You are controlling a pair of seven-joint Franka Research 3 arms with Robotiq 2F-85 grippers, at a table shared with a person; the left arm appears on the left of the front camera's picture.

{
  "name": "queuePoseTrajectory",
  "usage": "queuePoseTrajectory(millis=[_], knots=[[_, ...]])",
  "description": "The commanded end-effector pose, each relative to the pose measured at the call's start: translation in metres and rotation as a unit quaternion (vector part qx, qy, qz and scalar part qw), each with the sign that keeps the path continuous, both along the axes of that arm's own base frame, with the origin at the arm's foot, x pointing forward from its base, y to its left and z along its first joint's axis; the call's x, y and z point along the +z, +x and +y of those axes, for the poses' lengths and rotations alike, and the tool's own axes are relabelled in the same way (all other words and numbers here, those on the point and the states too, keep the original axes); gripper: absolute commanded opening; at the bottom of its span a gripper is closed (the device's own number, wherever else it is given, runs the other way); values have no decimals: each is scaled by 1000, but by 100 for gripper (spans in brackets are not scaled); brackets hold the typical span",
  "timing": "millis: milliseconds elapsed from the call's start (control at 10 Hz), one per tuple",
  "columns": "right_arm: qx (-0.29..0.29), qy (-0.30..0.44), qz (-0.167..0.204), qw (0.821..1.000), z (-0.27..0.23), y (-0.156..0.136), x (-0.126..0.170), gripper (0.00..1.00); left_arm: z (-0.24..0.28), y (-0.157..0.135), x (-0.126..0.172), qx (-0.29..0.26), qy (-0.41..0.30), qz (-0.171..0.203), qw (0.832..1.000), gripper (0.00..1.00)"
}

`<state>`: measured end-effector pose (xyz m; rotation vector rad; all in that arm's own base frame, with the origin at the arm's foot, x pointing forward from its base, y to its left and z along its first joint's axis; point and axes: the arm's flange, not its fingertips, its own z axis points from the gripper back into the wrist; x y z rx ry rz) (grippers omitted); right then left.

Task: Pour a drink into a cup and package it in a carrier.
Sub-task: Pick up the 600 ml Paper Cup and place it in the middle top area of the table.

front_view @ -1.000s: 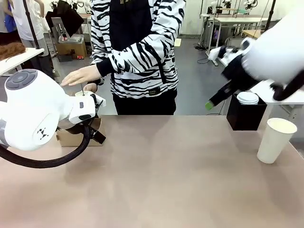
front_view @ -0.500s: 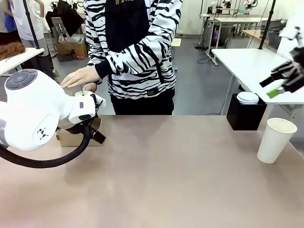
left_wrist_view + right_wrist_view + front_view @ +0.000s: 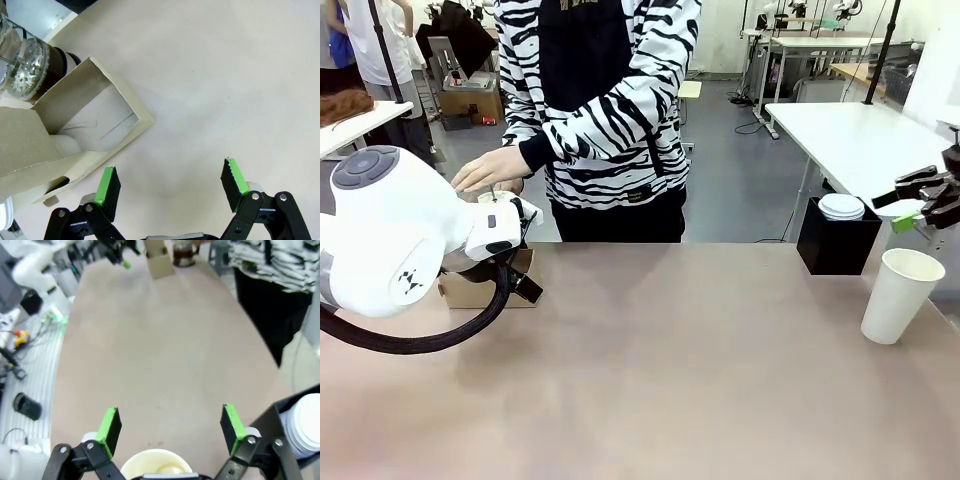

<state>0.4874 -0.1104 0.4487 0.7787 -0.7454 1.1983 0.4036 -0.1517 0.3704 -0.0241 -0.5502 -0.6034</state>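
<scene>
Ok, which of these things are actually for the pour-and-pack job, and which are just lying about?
For the job: cup, carrier, glass jug holding the drink, probably the stacked lids.
Lying about: black box under the lids, white table behind.

front: across table (image 3: 670,380) | left wrist: close over carrier (image 3: 35,145) | right wrist: high, carrier far

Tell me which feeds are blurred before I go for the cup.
Right wrist view: soft throughout, the cup under the right hand smeared. Left wrist view: crisp carrier edges, glints on the jug. Front view: sharp, soft shadows on the table.
</scene>
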Motion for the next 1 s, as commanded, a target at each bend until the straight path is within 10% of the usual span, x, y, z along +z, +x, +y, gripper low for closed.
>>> queuePoseTrajectory(millis=[0, 300, 900], knots=[[9, -13, -2, 1000, 2, -10, 18, 100, 0, 0, 0, 0, 0, 0, 1000, 100], [4, -5, -6, 1000, 0, -4, 9, 100, 0, 0, 0, 0, 0, 0, 1000, 100], [-93, 237, -106, 961, -142, -65, -69, 100, 0, 0, 0, 0, 0, 0, 1000, 100]])
